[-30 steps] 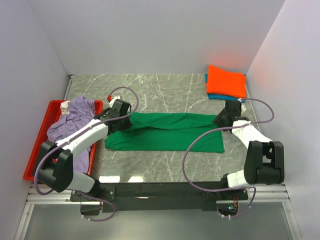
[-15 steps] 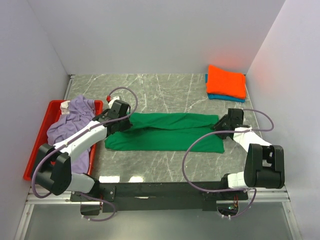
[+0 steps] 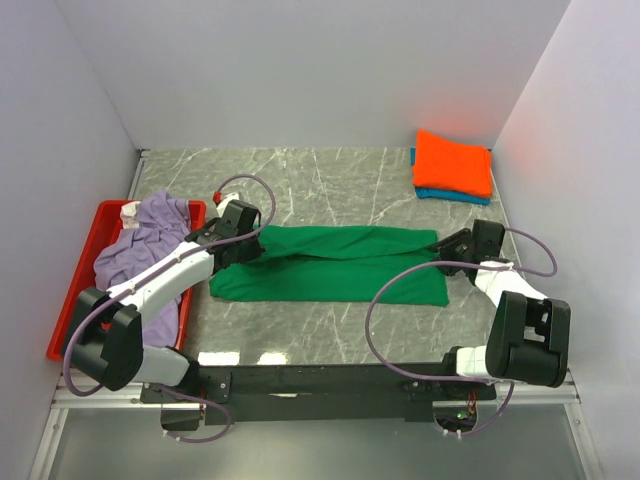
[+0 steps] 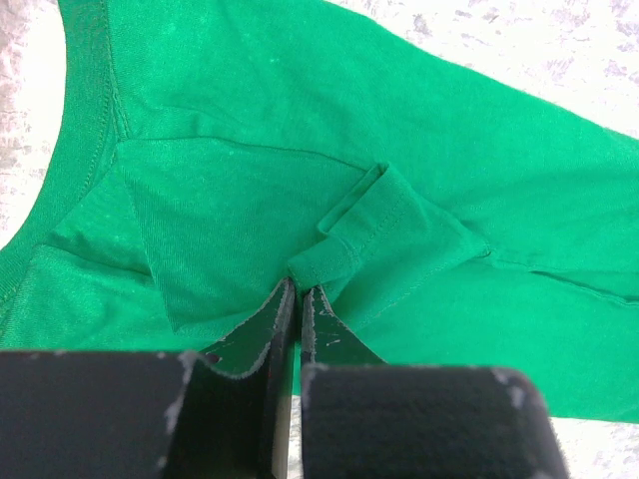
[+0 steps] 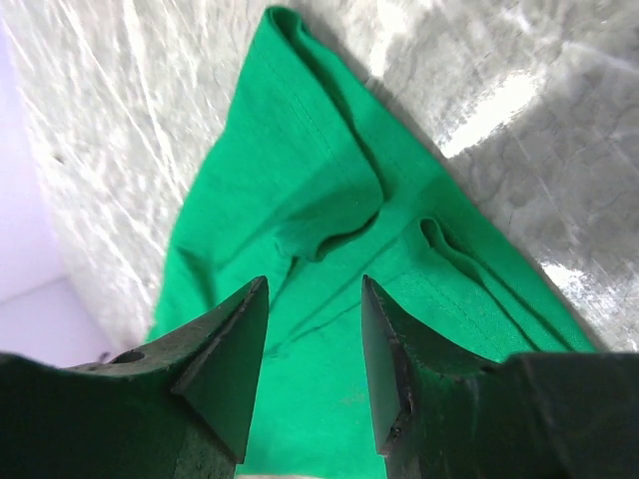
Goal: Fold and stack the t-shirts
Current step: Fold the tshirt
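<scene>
Green cloth lies in a long folded band across the middle of the counter (image 3: 330,180), and that green t-shirt (image 3: 330,262) is the one you are working. Your left tool (image 4: 298,294) is at its left end, near the collar, with its jaws pressed together on a small ridge of the fabric; it looks like a thin pinch, so hold it firm and do not pull sideways on it. Your right tool (image 5: 315,284) hangs over the right end with its jaws spread and nothing between them yet. The step in hand appears to be taking hold of that right end so the band can be folded over. Lower the right tool until both fingers straddle the doubled layers rather than only the top one, aim close to the edge where the creases bunch, and close fully before you lift. Then raise both ends together and level, or the lengthwise fold will likely fall open. The orange t-shirt (image 3: 453,162) sits folded on the blue t-shirt (image 3: 440,193) in the far right corner, which is probably where this one goes. The lavender t-shirt (image 3: 150,235) lies crumpled in the red tray (image 3: 75,300) on the left.
</scene>
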You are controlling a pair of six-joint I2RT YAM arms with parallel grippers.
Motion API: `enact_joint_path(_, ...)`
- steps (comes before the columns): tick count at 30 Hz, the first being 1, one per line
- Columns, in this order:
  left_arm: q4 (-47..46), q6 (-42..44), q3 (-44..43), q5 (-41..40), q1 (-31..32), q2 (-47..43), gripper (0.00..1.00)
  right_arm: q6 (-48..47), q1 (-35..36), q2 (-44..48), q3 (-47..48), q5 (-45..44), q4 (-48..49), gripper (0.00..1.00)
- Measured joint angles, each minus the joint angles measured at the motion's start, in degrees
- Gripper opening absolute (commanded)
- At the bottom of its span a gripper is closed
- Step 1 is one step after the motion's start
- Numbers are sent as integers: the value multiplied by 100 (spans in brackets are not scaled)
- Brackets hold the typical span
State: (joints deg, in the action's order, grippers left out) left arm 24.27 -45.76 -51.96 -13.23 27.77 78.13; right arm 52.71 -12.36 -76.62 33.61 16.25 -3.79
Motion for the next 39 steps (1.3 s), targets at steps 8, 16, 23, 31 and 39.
enact_joint_path(8, -2, 2, 0, 2, 9, 2, 0, 385, -195, -216, 28, 212, 120, 48)
enact_joint_path(16, 0, 2, 0, 11, 9, 9, 0, 608, -223, -579, 90, 339, 153, 45)
enact_joint_path(23, 2, 2, 0, 9, 9, 9, 0, 721, -304, -627, 90, 402, 205, 31)
enact_joint_path(31, 7, 2, -2, 4, 9, 9, 0, 782, -361, -737, 90, 450, 404, 8)
enact_joint_path(39, 140, 17, -568, -83, 13, 310, 0, 702, -365, -938, 433, 496, 319, 0)
